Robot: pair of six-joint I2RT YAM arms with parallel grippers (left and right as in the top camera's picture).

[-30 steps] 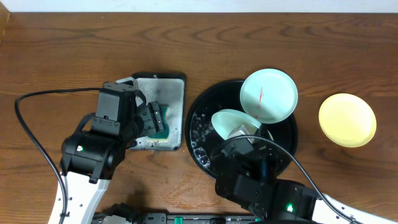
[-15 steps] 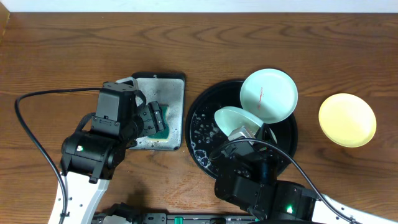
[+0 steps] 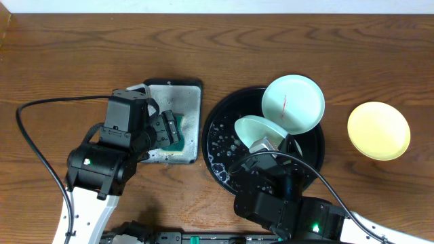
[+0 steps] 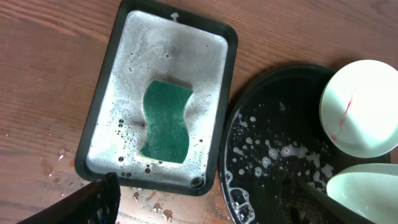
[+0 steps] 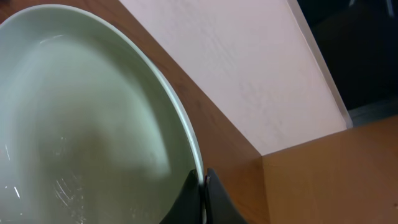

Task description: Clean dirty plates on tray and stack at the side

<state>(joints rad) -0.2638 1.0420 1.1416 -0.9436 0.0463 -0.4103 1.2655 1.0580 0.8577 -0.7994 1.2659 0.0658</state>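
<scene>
We see the right gripper point(image 5: 201, 188) with its two fingers pressed tight together on the rim of the tilted plate point(image 3: 252, 129). This plate is pale mint-blue, and it leans up on its side over the middle of the black tray point(image 3: 215, 139). Its inside looks wet and shiny. White soap bubbles lie on the black tray. The red-marked plate point(image 3: 293, 103), mint-blue too, sits on the far right part of the black tray, with its edge out past the rim. The yellow plate point(image 3: 378, 130) lies on the table point(image 3: 68, 54), well away to the right of the black tray. The left gripper point(image 3: 165, 129) hangs over the grey tray point(image 4: 180, 62) with its fingers wide apart, holding nothing. The green sponge point(image 4: 165, 121) lies flat on the grey tray there
</scene>
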